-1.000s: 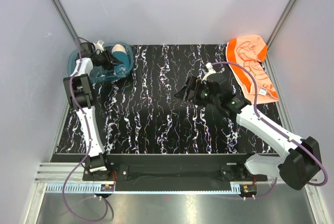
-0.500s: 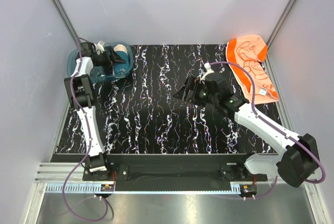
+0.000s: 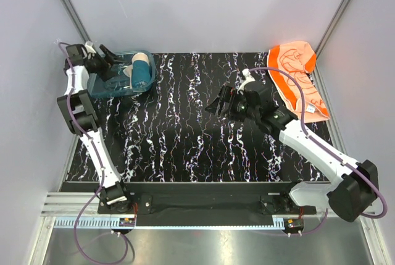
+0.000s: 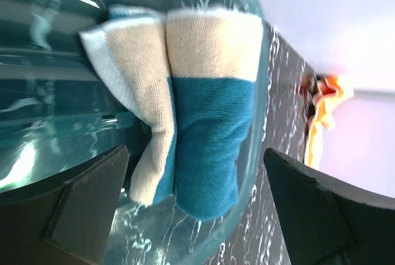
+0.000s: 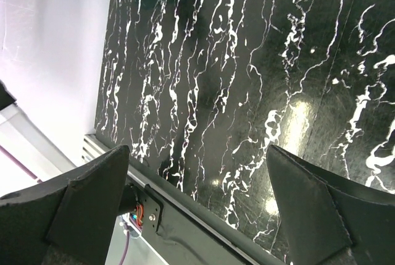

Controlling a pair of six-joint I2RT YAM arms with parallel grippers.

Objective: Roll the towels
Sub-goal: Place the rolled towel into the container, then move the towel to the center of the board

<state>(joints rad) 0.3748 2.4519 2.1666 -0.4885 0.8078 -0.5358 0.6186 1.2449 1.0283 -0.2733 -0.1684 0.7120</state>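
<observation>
Your left arm has pulled back out of the tub point(image 3: 117, 92) since a second ago. Its wrist now sits high over the tub's left rim, at the table's point(image 3: 185, 141) far left corner. The left gripper point(image 3: 116, 68) has let go in that time, and its jaws now stand wide. The right arm has barely shifted.

The left arm rises from its base along the table's left edge, folds at the elbow and turns its gripper to the right, towards the tub. In the left wrist view both fingers point(image 4: 86, 209) sit far apart at the bottom corners, touching nothing. The teal towel point(image 4: 213, 129) lies beyond them, clear of both.

That towel sits in the tub as a short roll, its cream band at one end, resting against the tub's wall. A looser cream flap lies beside it.

Your right arm reaches from its base at the near right, diagonally up and left, to the middle of the table. The right gripper point(image 3: 215, 105) points left and hangs above bare marble. Its jaws are spread wide and hold nothing.

The orange towel point(image 3: 296, 76) lies unrolled at the far right corner, partly rumpled against the wall, well apart from the right gripper.
</observation>
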